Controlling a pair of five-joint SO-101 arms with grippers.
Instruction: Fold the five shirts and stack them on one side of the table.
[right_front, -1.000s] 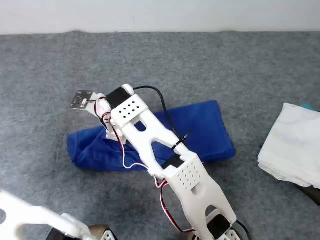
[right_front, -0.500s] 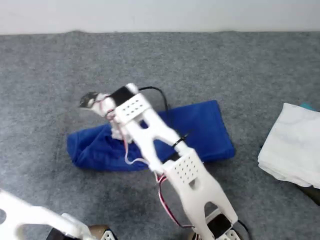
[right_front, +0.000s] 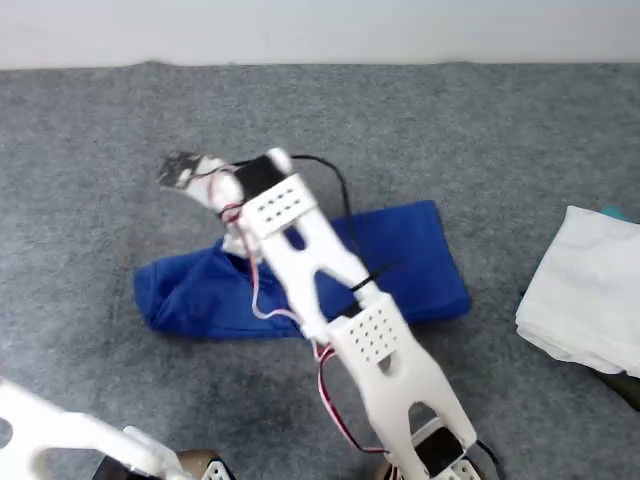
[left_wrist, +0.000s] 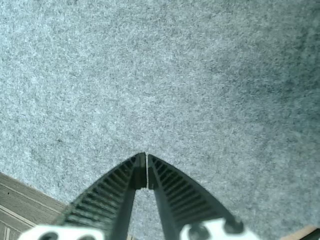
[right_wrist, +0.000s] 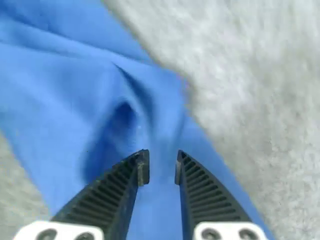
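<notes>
Blue shirt (right_front: 400, 260) lies mid-table on the grey mat (right_front: 450, 140). It is partly folded into a band, with its long axis running left-right in the high view. The left end is bunched and rounded; the right end is flatter and squarer.

Right arm (right_front: 300, 250) reaches diagonally across the shirt, wrist over its far-left part. Right gripper (right_wrist: 160, 167) sits just above the blue cloth (right_wrist: 75, 90). Its jaws are a narrow gap apart with a bunch of the blue shirt between them. The shirt is directly under the tips, and a crease or fold edge lies just ahead of them, with bare mat beyond that edge.

Left arm (right_front: 60, 430) is at the near-left corner, well apart from the shirt. Left gripper (left_wrist: 146, 165) has its jaws pressed together, empty, over bare mat.

The right arm is the nearer one by far, so the grab falls to it. It would probably work across the short axis.

Count:
- One blue shirt.
- One white folded pile (right_front: 585, 295) at the right edge; layers can't be counted.
- A sliver of teal behind the pile and something dark under it, both unclear.
- Two arms.
</notes>
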